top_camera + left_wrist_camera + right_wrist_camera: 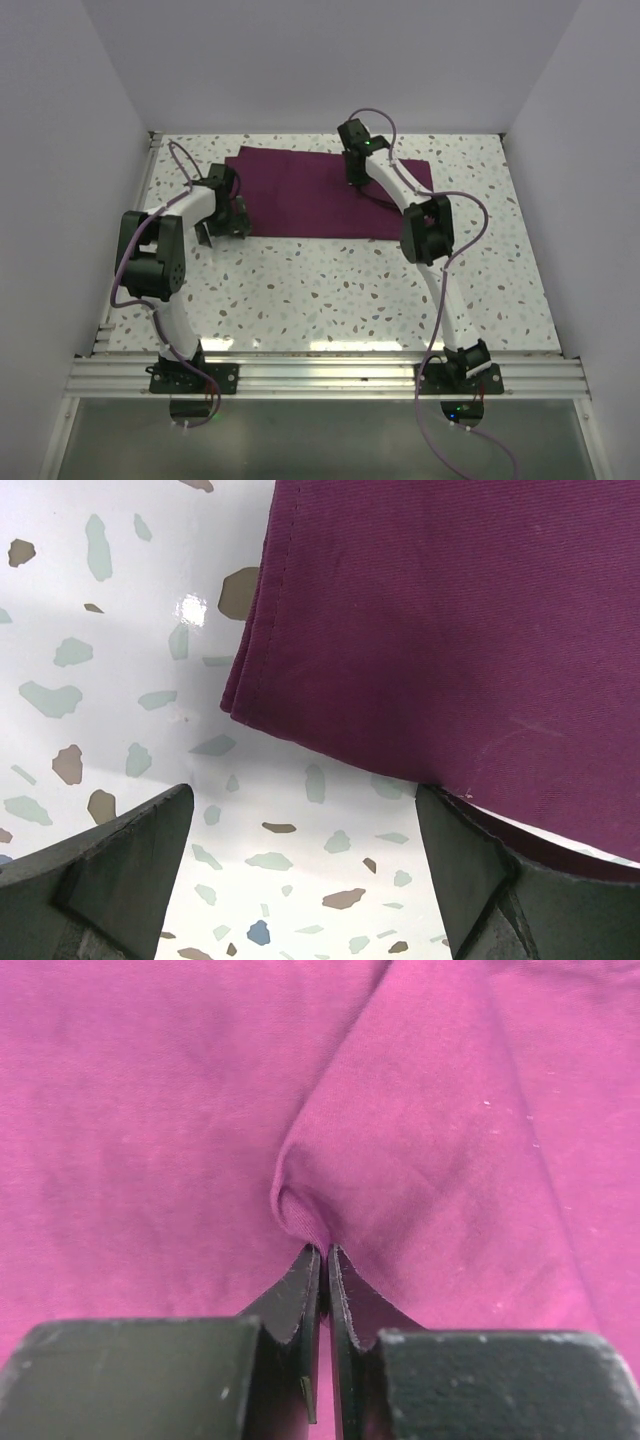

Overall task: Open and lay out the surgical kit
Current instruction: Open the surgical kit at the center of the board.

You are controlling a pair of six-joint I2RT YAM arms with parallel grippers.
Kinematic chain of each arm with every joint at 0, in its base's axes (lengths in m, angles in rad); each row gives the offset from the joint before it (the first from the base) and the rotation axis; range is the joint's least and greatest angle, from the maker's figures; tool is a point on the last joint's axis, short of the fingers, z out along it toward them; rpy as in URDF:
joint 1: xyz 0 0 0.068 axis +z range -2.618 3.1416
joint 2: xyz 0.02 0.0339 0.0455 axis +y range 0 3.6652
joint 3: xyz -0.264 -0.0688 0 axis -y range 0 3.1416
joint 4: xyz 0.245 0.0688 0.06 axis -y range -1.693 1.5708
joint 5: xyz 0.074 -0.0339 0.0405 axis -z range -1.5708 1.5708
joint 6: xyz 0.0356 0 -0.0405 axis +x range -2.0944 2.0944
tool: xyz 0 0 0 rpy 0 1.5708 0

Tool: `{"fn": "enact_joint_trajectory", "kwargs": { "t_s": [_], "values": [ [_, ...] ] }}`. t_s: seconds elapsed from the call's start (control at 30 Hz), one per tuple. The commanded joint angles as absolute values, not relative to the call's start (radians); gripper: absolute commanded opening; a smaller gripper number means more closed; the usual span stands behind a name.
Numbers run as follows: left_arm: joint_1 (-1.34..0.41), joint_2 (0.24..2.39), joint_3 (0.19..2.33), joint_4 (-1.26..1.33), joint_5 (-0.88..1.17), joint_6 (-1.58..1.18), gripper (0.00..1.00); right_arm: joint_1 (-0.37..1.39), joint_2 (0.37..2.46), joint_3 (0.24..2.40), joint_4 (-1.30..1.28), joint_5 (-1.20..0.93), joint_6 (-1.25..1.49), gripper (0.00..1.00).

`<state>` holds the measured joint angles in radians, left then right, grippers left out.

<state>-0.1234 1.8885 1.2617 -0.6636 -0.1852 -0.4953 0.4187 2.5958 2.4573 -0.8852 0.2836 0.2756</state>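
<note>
Though it is folded over on itself, the cloth (300, 195) lies flat as a dark purple rectangle at the far middle of the speckled table (330, 290); whatever it wraps is hidden, with only fabric showing in all 3 views.

The right gripper (352, 183) reaches down onto the cloth's right half. Its wrist view shows the jaws closed to a hairline at the right gripper (325, 1252), with a small raised ridge of cloth (150, 1110) nipped between the tips. The left gripper (222, 225) sits low at the cloth's near left corner. From its own wrist, the left gripper (303, 800) is spread wide and holds nothing, with bare table between the fingers and the stitched corner of the cloth (450, 630) just beyond; one finger overlaps the near edge.

Likely step: lifting a flap to unfold the wrap.

Risks, as a judgement:
- The pinch is shallow, so the fabric may slip free once pulled
- It may have caught more than 1 layer, so the whole bundle would rise or drag rather than open
- Nothing pins the cloth, so a sideways pull could slide it and spill what is inside
</note>
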Motion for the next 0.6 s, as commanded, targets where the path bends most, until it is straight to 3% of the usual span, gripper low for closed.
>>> {"fn": "enact_joint_trajectory", "kwargs": {
  "t_s": [0.0,0.33,0.57],
  "values": [
    [-0.114,1.868,1.276,-0.626,-0.181,-0.474,0.97,0.419,2.510,2.474,-0.922,0.377,0.232,0.05],
    [-0.110,1.855,1.391,-0.684,-0.183,-0.480,0.97,0.417,2.332,2.445,-0.920,0.394,0.218,0.00],
    [-0.106,1.842,1.593,-0.750,-0.184,-0.502,0.98,0.442,2.095,2.238,-0.968,0.191,0.256,0.00]
  ]
}}
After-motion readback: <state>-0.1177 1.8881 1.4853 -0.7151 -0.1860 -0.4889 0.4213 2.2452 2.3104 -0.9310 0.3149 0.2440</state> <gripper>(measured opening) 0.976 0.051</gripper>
